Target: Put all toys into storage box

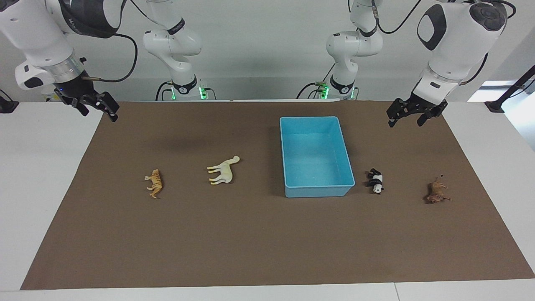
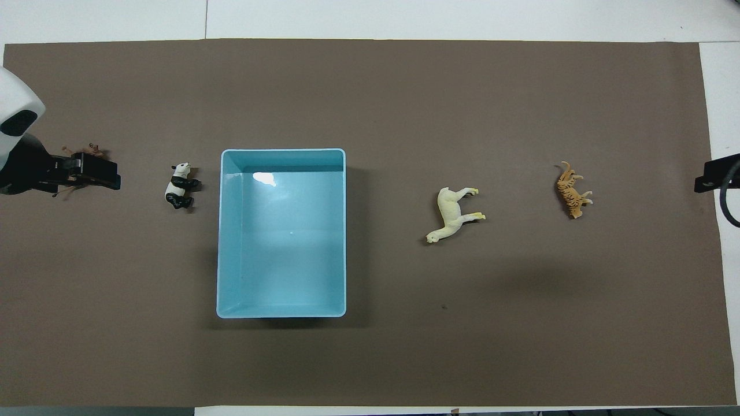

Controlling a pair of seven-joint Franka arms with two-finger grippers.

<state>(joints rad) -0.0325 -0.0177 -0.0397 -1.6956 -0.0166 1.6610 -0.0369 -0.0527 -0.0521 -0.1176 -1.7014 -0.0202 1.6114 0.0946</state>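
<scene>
The light blue storage box point(image 1: 309, 118) point(image 2: 283, 151) stands empty on the brown mat. The cream-white camel point(image 1: 224, 170) point(image 2: 454, 215) and the orange tiger point(image 1: 155, 182) point(image 2: 571, 193) lie on their sides toward the right arm's end. The panda point(image 1: 376, 180) point(image 2: 180, 188) lies beside the box toward the left arm's end, with the reddish-brown animal point(image 1: 437, 191) point(image 2: 92, 152) further out. My left gripper point(image 1: 405, 123) point(image 2: 110, 175) is open and empty, raised above the mat, and partly covers the brown animal from overhead. My right gripper point(image 1: 99, 115) point(image 2: 702, 182) is open and empty, raised over the mat's edge.
The brown mat point(image 1: 267, 242) covers most of the white table point(image 1: 37, 167). All four toys lie in a rough row level with the box end farther from the robots.
</scene>
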